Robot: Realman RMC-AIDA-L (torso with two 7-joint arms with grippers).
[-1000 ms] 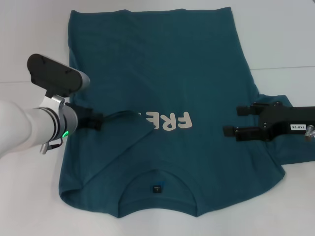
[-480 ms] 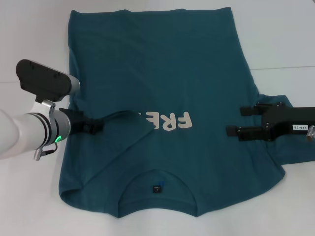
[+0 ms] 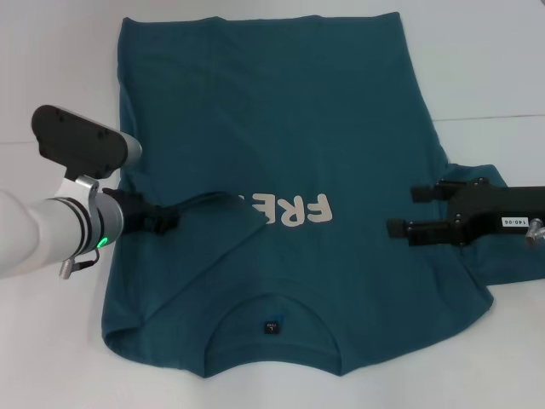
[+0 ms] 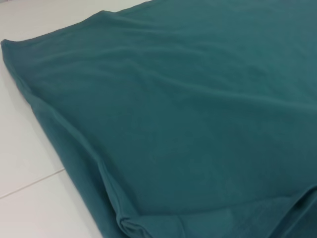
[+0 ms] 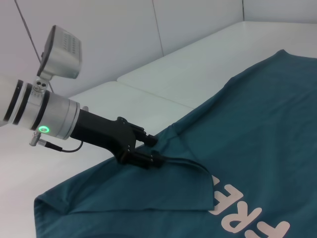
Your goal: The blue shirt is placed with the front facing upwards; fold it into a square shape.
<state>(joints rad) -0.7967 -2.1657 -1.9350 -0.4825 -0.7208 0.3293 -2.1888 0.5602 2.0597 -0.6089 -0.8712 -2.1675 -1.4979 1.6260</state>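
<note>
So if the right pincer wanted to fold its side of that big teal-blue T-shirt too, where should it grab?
Probably the sleeve edge of the teal-blue cotton T-shirt beside the right pincer, coming in from the robot's right. That sleeve sticks out flat past the body, a loose edge to pinch. The left pincer has its own side folded over the cream lettering.

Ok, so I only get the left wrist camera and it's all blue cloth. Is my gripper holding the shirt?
Observer: It doesn't look like it. In the head view, the left gripper is partly open at a flap of the blue shirt that is folded in over the chest.
Operator: Are there any words on it?
Observer: Yes, there's a cream print. The flap covers part of it.
Operator: Where's the other gripper?
Observer: The right gripper is at the shirt's opposite side. Its fingers are open and it's holding nothing.
</note>
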